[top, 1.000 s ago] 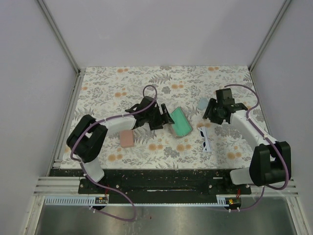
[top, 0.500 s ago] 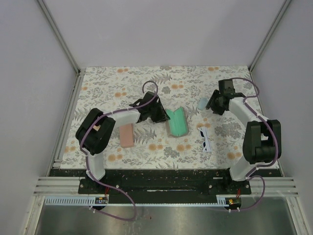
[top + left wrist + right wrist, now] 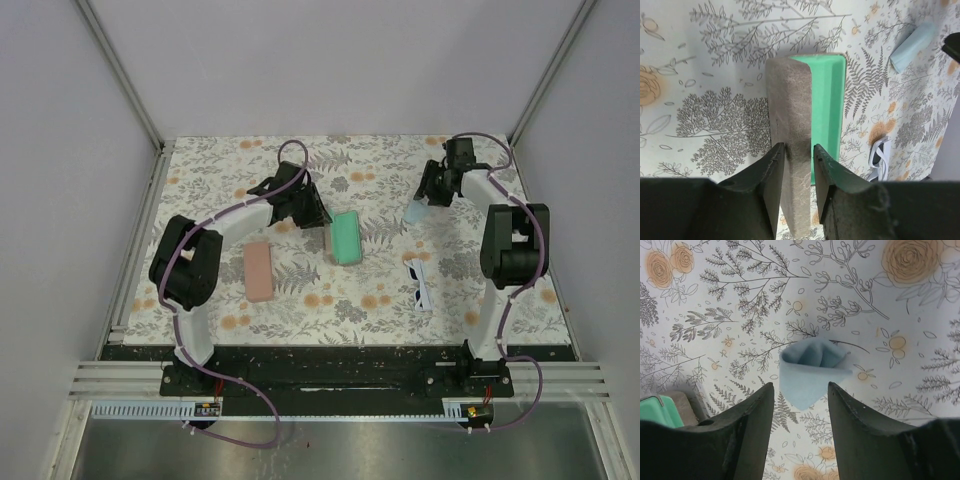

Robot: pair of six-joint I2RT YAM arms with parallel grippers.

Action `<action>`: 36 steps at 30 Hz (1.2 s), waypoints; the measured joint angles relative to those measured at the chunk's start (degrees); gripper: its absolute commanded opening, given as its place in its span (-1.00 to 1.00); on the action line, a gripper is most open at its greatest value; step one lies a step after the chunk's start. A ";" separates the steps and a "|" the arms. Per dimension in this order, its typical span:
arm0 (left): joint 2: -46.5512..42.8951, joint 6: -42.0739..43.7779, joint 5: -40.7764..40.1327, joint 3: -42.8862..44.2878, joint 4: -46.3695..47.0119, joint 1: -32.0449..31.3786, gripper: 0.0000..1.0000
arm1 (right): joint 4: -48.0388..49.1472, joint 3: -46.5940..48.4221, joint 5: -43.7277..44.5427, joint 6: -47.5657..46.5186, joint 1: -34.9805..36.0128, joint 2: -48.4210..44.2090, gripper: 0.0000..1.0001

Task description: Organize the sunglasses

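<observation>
1. The left gripper [image 3: 798,150] is out at mid-table with its jaws drawn narrow. It pinches the felt-lined lid [image 3: 790,115] of the green case [image 3: 827,105], a pad pressed on each face.
2. From above, the green case lies lengthwise on the floral table [image 3: 200,180], just right of that gripper.
3. Over to the right gripper [image 3: 800,387]: it hangs above the table's far right, jaws standing wide, nothing between them.
4. A folded blue cloth [image 3: 812,370] lies flat beneath it and shows in the gap between the 2 fingers. Whether anything touches the cloth, I cannot tell.
5. The white-framed sunglasses [image 3: 420,285] lie on the table toward the near right, to the right of the green case. They are well apart from both grippers, with nothing touching them.
6. 1 pink case [image 3: 259,270] lies on the left, nearer than the left gripper and apart from the green case.
</observation>
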 measured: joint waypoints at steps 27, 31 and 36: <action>-5.29 7.54 2.14 2.71 -9.70 5.16 0.13 | -4.63 9.38 -0.94 -9.03 3.65 9.88 -0.97; -6.99 8.04 2.16 2.71 -10.51 5.16 0.14 | -5.86 9.16 -1.20 -8.76 3.65 9.64 -1.00; -9.01 8.24 2.25 2.67 -11.17 5.16 0.14 | -6.54 6.36 -5.05 -6.10 3.69 6.86 -1.00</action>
